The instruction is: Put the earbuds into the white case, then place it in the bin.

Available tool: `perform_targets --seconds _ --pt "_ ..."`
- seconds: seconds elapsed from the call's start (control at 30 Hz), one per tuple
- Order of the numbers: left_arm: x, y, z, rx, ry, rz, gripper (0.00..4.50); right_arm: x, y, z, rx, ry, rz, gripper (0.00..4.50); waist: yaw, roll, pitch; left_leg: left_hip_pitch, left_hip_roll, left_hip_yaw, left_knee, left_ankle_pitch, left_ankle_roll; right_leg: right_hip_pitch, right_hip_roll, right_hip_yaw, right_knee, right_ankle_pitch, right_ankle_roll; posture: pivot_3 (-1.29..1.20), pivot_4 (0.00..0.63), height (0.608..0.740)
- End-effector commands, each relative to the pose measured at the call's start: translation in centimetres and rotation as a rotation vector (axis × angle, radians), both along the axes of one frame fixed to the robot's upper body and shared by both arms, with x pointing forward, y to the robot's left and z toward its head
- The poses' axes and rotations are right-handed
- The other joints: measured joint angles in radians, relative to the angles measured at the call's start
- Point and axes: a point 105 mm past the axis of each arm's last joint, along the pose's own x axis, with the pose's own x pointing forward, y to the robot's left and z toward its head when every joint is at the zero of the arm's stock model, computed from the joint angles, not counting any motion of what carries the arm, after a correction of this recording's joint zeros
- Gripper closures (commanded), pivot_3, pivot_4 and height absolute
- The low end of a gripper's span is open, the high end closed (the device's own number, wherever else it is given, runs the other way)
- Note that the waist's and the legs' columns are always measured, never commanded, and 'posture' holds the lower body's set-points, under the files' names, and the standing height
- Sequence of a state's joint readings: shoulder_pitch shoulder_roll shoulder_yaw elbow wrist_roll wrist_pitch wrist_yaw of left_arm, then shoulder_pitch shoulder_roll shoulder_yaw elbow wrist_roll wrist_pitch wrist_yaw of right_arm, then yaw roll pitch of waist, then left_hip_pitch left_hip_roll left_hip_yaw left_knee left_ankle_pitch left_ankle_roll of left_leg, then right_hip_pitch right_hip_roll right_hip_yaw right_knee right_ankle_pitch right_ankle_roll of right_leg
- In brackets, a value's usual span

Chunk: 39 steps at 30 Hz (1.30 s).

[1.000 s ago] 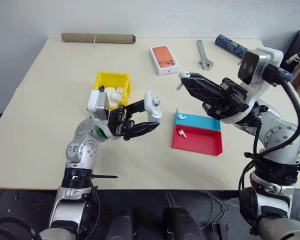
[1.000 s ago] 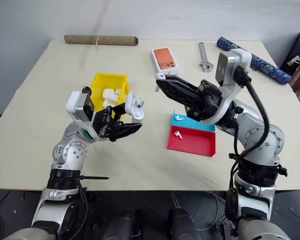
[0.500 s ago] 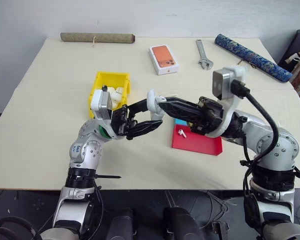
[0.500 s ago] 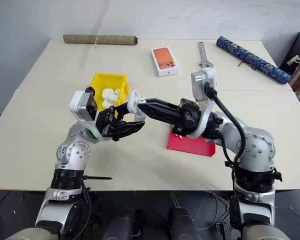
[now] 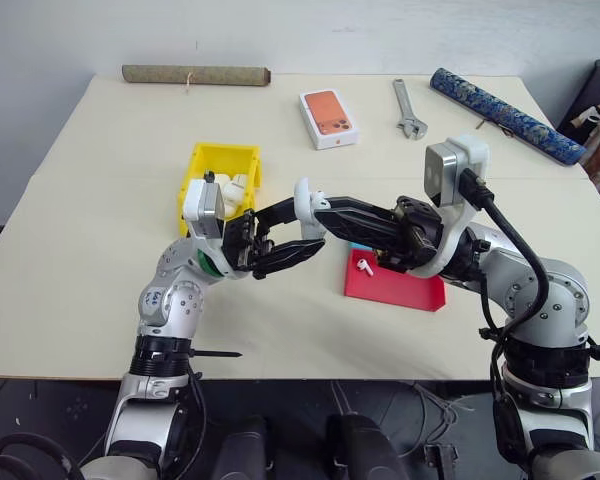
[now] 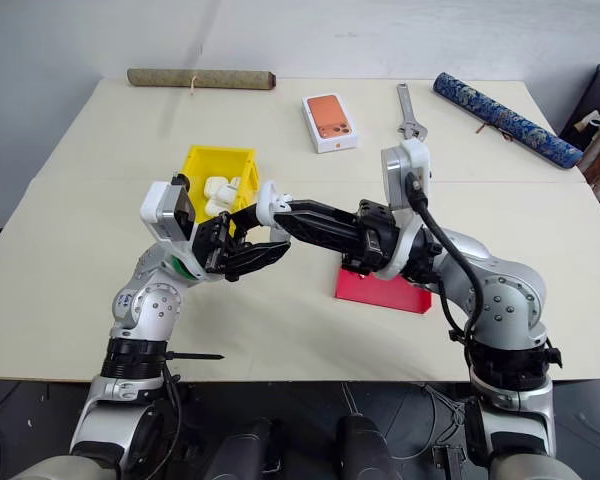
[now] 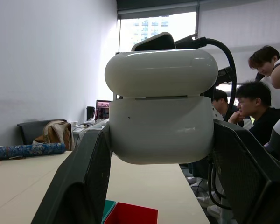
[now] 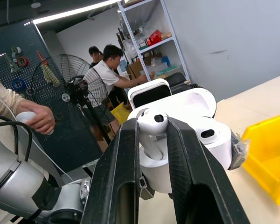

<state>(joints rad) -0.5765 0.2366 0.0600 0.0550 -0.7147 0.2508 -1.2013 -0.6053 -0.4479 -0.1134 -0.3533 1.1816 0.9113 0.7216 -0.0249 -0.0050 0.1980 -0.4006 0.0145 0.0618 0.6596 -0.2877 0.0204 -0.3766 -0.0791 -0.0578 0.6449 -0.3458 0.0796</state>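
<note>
Cream-coloured and broad, the table [image 5: 100, 250] is carrying the work under a pale wall. Above its middle, the left gripper [image 5: 298, 228] is pinching the white case [image 7: 161, 105] between its two fingers [image 7: 79, 186], lid hinged up. The right gripper [image 8: 154, 140] is reaching in from the other side, its fingers [image 8: 119, 172] pinching one of the earbuds [image 8: 153, 127] right at the case's open top. Just beyond the left arm, the bin [image 5: 212, 165] is sitting with white cases inside. Beside the right arm, a red-and-blue tray [image 5: 400, 290] is holding another earbud [image 5: 361, 266]. Farther back, an orange phone box [image 5: 328, 117] and a wrench [image 5: 408, 108] are lying.
</note>
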Motion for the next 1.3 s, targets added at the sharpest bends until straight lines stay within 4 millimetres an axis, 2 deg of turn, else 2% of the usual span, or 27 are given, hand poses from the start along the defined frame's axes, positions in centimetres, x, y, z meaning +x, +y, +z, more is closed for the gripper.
perform_targets --seconds 0.03,0.2,0.3,0.43,0.53,0.6,0.67,0.73,0.83,0.93,0.97,1.17,1.3 --pt "-0.7 -0.1 1.6 -0.046 -0.072 -0.019 1.72 0.0 0.1 -0.8 -0.042 0.027 0.004 4.06 0.0 0.0 0.0 0.0 0.0 0.0 0.0 0.0 0.0 0.0 0.0 0.0 0.0 0.0 0.0 0.0 0.15 0.74" --pt "-0.8 -0.2 1.7 -0.052 -0.08 -0.019 1.72 0.4 0.1 -1.0 -0.055 0.03 -0.012 4.06 0.0 0.0 0.0 0.0 0.0 0.0 0.0 0.0 0.0 0.0 0.0 0.0 0.0 0.0 0.0 0.0 0.15 0.74" --pt "-1.0 -0.4 1.8 -0.056 -0.085 -0.021 1.72 0.8 0.0 -1.2 -0.063 0.011 -0.044 3.03 0.0 0.0 0.0 0.0 0.0 0.0 0.0 0.0 0.0 0.0 0.0 0.0 0.0 0.0 0.0 0.0 0.15 0.74" --pt "-1.2 0.1 1.4 -0.05 -0.07 -0.013 1.72 -0.7 -0.7 -0.5 -0.072 0.009 0.023 1.74 0.0 0.0 0.0 0.0 0.0 0.0 0.0 0.0 0.0 0.0 0.0 0.0 0.0 0.0 0.0 0.0 0.15 0.74" --pt "-1.2 0.9 0.5 -0.027 -0.049 0.0 1.72 -2.3 -2.2 -0.4 -0.116 0.038 0.08 0.65 0.004 0.0 0.0 -0.001 0.0 -0.001 0.0 0.0 0.0 0.0 0.0 -0.001 -0.001 0.0 0.0 0.0 0.15 0.74" --pt "-1.0 1.6 -0.2 -0.006 -0.035 0.021 1.72 -3.2 -3.9 -0.4 -0.148 0.075 0.083 0.04 0.01 0.0 0.0 -0.002 0.0 -0.002 0.0 0.0 0.001 0.0 0.0 -0.001 -0.002 0.0 0.0 0.0 0.15 0.74" --pt "-0.7 2.1 -0.7 0.016 -0.033 0.043 1.72 -3.5 -5.5 -0.1 -0.164 0.093 0.042 0.04 0.019 0.0 0.0 -0.002 0.0 -0.002 0.0 -0.001 0.001 0.0 0.0 -0.002 -0.003 0.0 0.0 0.0 0.15 0.74" --pt "-0.2 2.1 -1.0 0.059 -0.047 0.079 1.72 -2.9 -6.6 -0.1 -0.209 0.051 -0.052 0.04 0.023 0.0 0.0 -0.002 0.0 -0.002 0.0 -0.001 0.002 0.0 0.0 -0.002 -0.008 0.0 0.0 0.0 0.15 0.74" --pt "1.4 1.3 -2.9 0.285 -0.129 0.183 1.72 -0.3 -7.6 0.4 -0.27 -0.081 -0.251 0.04 0.023 0.0 0.0 -0.002 0.0 -0.001 0.001 -0.001 0.002 0.0 0.0 -0.002 -0.008 0.0 0.0 0.0 0.15 0.74" --pt "2.3 0.7 -4.3 0.457 -0.178 0.219 1.72 1.3 -7.5 0.4 -0.34 -0.196 -0.331 0.63 0.022 0.0 0.0 -0.002 -0.001 0.0 0.001 -0.002 0.005 0.0 0.0 -0.001 -0.007 0.0 0.0 0.0 0.15 0.74" --pt "2.1 0.4 -4.5 0.487 -0.195 0.206 1.72 1.6 -7.0 0.3 -0.364 -0.24 -0.335 1.0 0.022 0.0 0.0 -0.002 -0.001 0.0 0.001 -0.002 0.005 0.0 0.0 -0.001 -0.007 0.0 0.0 0.0 0.15 0.74" --pt "1.9 -1.6 -5.0 0.545 -0.214 0.199 1.72 0.8 -2.3 -0.7 -0.421 -0.345 -0.186 3.04 0.023 0.0 0.0 -0.003 0.0 0.0 0.0 0.0 0.001 -0.002 0.0 -0.001 -0.003 0.0 0.0 0.0 0.15 0.74" --pt "1.6 -2.4 -4.9 0.534 -0.232 0.187 1.72 0.7 -0.4 -2.3 -0.483 -0.376 -0.134 4.48 0.023 0.0 0.0 -0.004 0.0 -0.001 0.001 0.0 0.001 -0.002 0.0 -0.002 -0.002 0.0 0.0 0.0 0.15 0.74"
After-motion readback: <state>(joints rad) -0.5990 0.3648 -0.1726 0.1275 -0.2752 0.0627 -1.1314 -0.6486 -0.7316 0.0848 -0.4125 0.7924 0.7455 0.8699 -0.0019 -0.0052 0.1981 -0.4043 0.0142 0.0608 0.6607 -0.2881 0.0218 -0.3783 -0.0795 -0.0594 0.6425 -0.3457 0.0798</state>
